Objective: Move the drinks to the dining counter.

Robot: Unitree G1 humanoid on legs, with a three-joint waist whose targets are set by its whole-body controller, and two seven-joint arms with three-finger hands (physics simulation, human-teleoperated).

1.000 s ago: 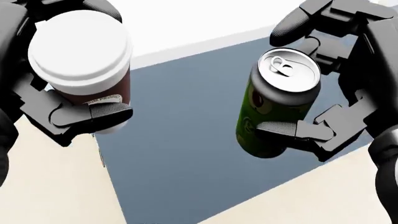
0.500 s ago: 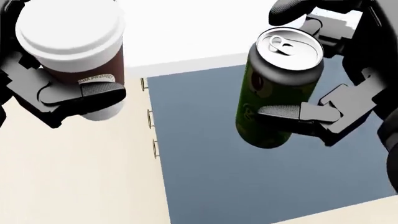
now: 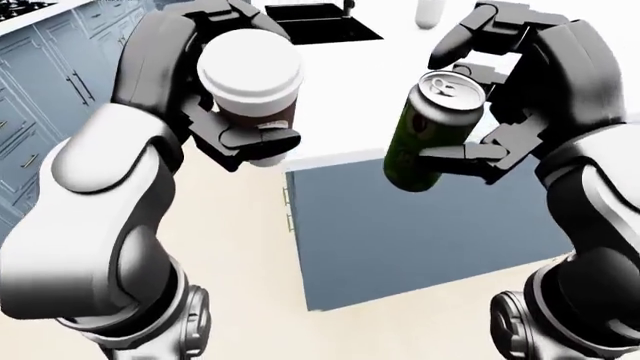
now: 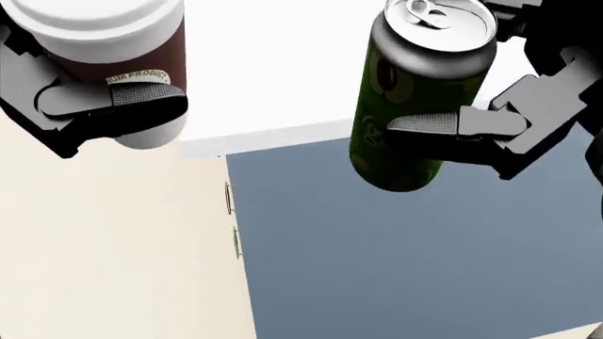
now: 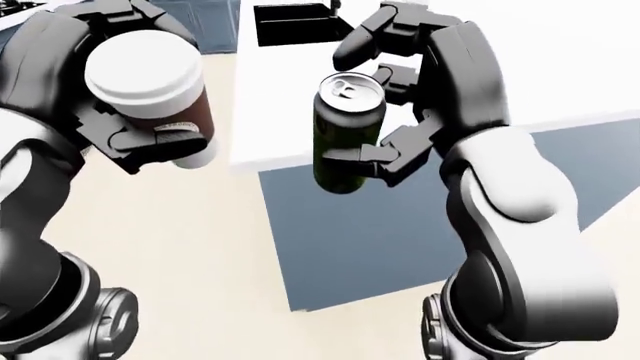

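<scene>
Here, in the left-eye view, the left hand (image 3: 235,131) is clenched round one lidded coffee cup (image 3: 251,86) and the right hand (image 3: 490,112) round one green can (image 3: 428,127), both drinks upright and carried well above the floor, with the white counter (image 3: 400,75) lying just beyond them toward the top of the view and its blue side panel (image 3: 420,225) below. In the head view only the can (image 4: 415,92) is over the counter's near edge, the cup being off past the counter's left end, so I judge the right hand closer to setting down. The right-eye view shows the same two drinks and one dark sink (image 5: 290,22) set into the counter further up.
</scene>
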